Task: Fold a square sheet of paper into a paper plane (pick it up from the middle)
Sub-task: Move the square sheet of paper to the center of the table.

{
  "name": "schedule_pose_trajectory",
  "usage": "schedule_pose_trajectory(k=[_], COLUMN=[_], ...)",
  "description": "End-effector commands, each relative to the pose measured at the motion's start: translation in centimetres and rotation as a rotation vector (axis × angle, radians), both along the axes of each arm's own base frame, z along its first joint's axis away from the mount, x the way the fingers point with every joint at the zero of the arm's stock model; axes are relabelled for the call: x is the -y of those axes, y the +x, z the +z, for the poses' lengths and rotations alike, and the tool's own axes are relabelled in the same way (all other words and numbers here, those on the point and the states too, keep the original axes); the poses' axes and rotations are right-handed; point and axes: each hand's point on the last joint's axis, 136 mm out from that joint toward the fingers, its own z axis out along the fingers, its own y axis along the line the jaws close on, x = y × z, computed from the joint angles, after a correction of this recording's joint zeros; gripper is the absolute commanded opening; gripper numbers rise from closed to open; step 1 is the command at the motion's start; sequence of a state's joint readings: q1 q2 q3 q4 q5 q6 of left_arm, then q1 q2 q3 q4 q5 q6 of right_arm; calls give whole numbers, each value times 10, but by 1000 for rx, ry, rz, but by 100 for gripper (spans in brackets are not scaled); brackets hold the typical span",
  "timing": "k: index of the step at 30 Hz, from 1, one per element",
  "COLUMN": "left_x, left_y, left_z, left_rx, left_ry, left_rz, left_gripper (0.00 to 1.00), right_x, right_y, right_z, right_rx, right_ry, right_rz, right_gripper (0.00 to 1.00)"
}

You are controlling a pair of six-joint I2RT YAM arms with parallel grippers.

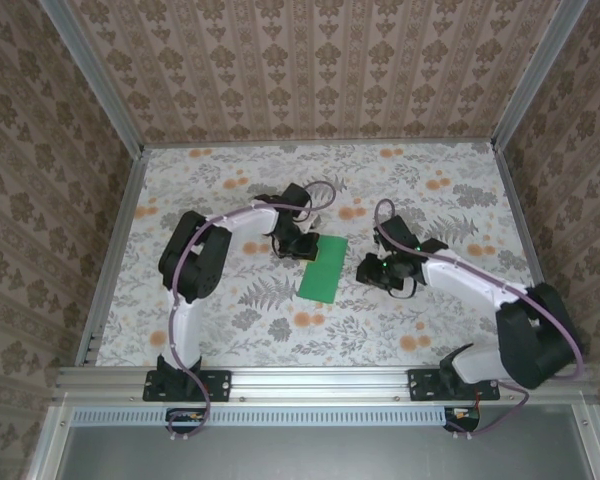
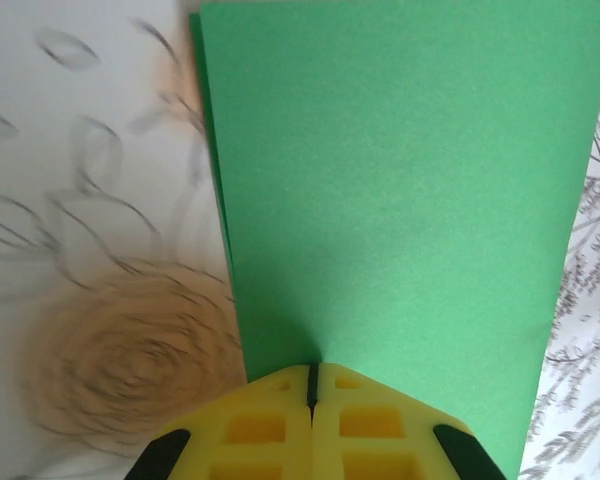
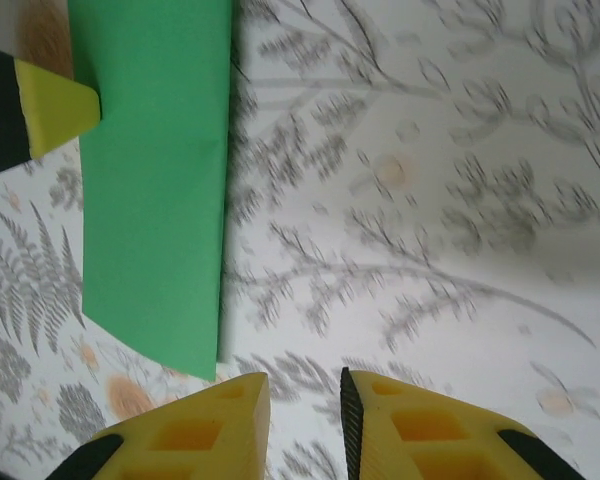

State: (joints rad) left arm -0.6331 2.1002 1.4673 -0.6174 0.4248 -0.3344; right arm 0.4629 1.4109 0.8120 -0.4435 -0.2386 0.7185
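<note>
Left pincer (image 1: pixel 306 249) crowds green paper (image 1: pixel 321 272) far-left edge; cloth (image 1: pixel 460 190) between paper and right pincer (image 1: pixel 364 270) open.

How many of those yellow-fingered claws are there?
2. The left gripper, shut, sits at the left edge of the green paper mid-table; the right gripper, open, is just right of it.

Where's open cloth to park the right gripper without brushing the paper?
Free: the far cloth strip below the back wall, and the near strip before the front rail. Crowded: centre, where left gripper pinches the green paper, right gripper alongside.
</note>
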Motion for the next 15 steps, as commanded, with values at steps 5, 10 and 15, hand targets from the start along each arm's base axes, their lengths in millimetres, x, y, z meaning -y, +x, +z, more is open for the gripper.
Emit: schedule_pose_trajectory(k=[5, 10, 15], left_x=[-18, -28, -32], left_y=[10, 12, 6], left_z=[5, 22, 35], left_rx=[36, 35, 45], left_ry=[54, 2, -49], left_rz=[-67, 35, 91], left_gripper=[0, 0, 2], right_x=[-48, -70, -82], right_y=[70, 101, 119], right_z=[7, -9, -25], right_rx=[59, 14, -24], right_ry=[67, 76, 74], right_rz=[63, 82, 94], right_gripper=[17, 11, 10])
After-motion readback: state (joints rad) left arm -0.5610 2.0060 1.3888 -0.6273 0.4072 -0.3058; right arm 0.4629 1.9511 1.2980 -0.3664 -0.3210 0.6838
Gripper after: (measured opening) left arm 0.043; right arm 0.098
